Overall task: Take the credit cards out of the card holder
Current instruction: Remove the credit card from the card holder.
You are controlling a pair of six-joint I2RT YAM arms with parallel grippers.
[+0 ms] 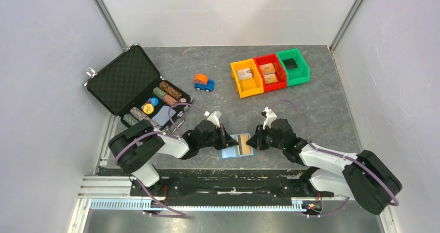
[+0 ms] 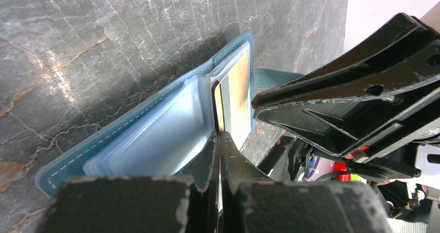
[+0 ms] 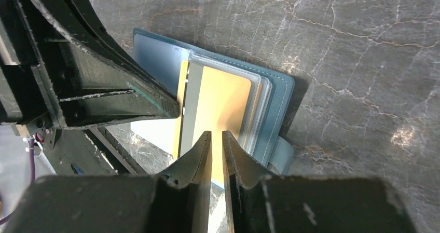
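Front and centre, left gripper (image 1: 227,138), pinched together, apparently pins the card holder (image 3: 278,104) so right gripper (image 1: 255,141), barely parted, can tug the gold credit card (image 3: 223,99).

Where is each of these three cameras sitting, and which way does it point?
Top: fixed above and behind, looking down at the table; left arm and right arm visible.
Left wrist: on the left arm, looking along the left gripper at the open wallet; right gripper opposite.
Right wrist: on the right arm, facing the other way; right gripper below, left gripper opposite.
Shared: both wrist views show the wallet's gold card.
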